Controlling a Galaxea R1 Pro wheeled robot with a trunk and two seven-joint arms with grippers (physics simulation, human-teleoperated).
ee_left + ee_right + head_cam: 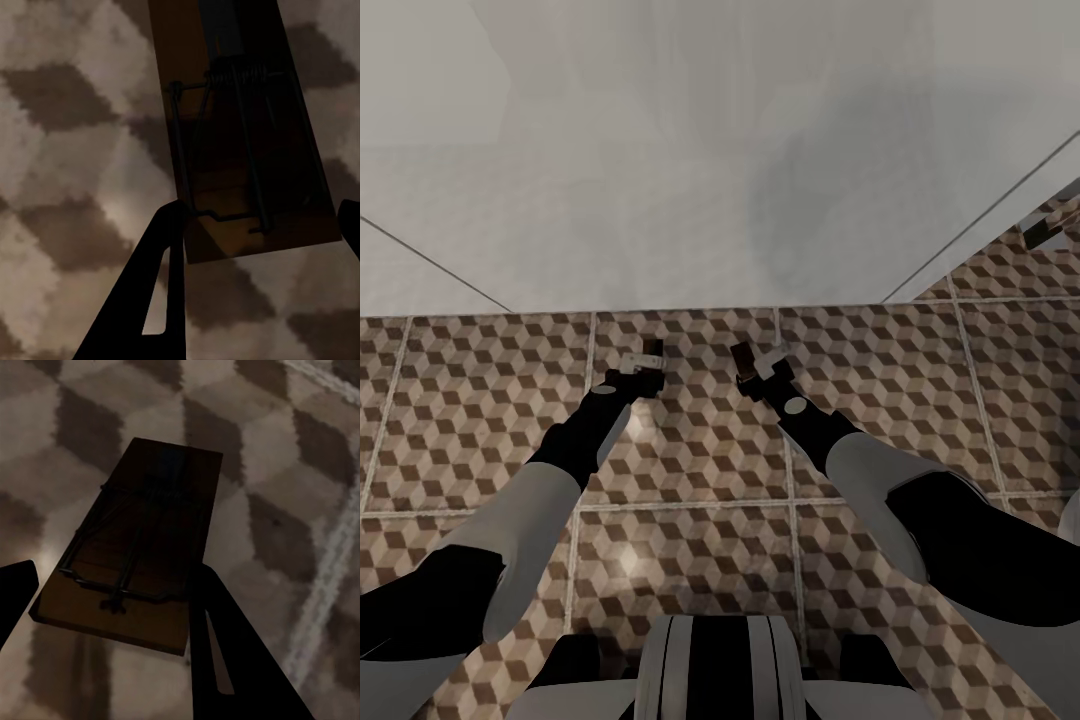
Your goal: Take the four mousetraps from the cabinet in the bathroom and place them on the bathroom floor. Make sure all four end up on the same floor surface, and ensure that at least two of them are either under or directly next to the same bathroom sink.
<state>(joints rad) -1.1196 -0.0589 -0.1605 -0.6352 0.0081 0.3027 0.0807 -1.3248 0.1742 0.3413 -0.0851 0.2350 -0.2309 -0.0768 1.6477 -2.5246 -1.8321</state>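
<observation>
Mousetraps, two, small flat brown wooden slabs with dark wire: one [247,150] clamped in left gripper [645,362], other [139,559] clamped in right gripper [750,365], both above cube-patterned tiled bathroom floor [690,470].

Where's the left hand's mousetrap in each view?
Head view: the mousetrap is at the tip of the left hand, just below the white wall.
Left wrist view: the same mousetrap runs from top centre down to the fingers.
Right wrist view: a different mousetrap lies between the right hand's fingers.
Shared landmark: the cube-pattern floor.
</observation>
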